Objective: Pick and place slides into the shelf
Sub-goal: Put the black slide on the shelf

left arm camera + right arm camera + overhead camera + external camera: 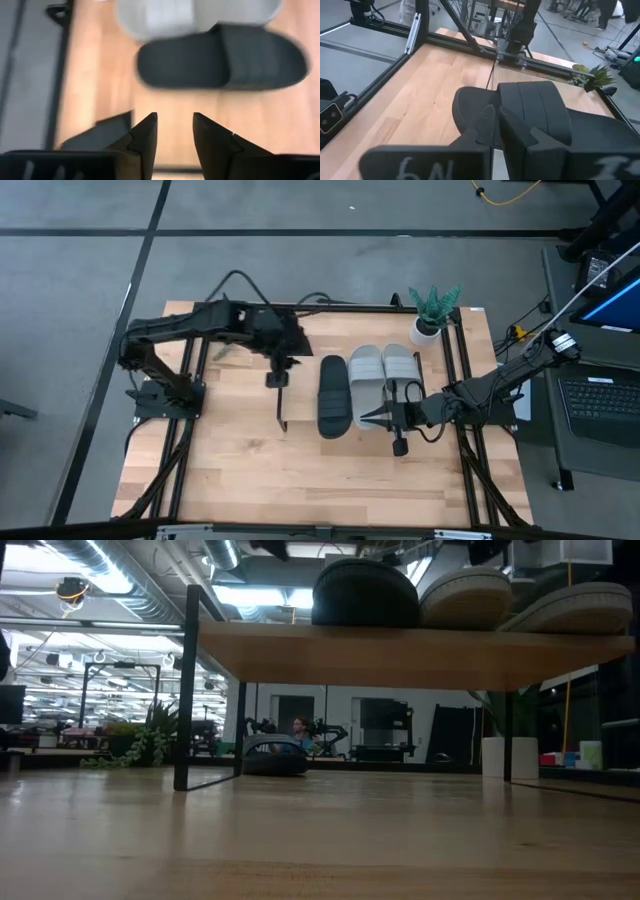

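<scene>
1. three slides lie on the shelf (300, 395) side by side: a black slide (334, 396) and, next to it, two grey slides (364, 378) and (400, 370), the grey ones nearer the potted plant (433, 310) at the table's far right corner.
2. in the low view the shelf board (400, 655) stands raised on its thin black frame (185, 690), with the soles of the three slides showing along its top edge.
3. the right gripper's fingers are closed with nothing between them; in the right wrist view the shelved black slide fills the space just ahead of those fingers.
4. the right gripper hovers at the near end of the grey slides, just beside the black slide on the shelf.
5. the left gripper (175, 132) is over the bare left part of the shelf; its fingers stand apart with nothing between them.
6. in the left wrist view the shelved black slide (222, 57) lies crosswise just ahead of the left fingertips, apart from them, with a grey slide (155, 17) behind it.
</scene>
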Action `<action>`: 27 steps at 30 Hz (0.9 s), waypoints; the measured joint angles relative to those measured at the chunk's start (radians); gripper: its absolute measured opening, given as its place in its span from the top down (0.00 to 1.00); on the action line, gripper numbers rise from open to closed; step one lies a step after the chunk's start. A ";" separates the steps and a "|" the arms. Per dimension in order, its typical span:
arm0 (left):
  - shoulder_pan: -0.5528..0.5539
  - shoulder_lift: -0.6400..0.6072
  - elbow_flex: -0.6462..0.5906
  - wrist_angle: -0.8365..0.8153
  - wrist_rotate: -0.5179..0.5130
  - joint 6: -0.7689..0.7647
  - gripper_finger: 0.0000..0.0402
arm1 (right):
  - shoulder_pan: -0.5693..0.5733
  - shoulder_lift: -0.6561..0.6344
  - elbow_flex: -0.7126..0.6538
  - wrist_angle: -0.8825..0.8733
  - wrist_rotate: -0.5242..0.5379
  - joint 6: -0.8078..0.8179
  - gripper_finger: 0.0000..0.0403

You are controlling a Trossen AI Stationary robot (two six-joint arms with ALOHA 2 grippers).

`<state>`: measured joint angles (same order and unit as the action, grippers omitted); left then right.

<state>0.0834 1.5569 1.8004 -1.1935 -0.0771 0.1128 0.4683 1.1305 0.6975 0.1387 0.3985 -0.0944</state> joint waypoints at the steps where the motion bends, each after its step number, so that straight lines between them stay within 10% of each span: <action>1: 0.000 -0.012 0.000 -0.012 -0.028 0.008 0.72 | 0.000 0.000 0.000 0.003 0.000 -0.005 0.93; 14: 0.055 -0.108 0.000 -0.163 -0.085 0.061 0.91 | -0.002 0.000 0.000 0.036 0.000 -0.019 0.93; 27: 0.330 -0.105 -0.171 -0.083 0.200 0.341 0.99 | -0.002 -0.001 0.000 0.035 0.000 -0.020 0.93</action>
<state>0.4132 1.4521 1.6298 -1.2762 0.1234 0.4535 0.4667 1.1298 0.6975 0.1741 0.3985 -0.1139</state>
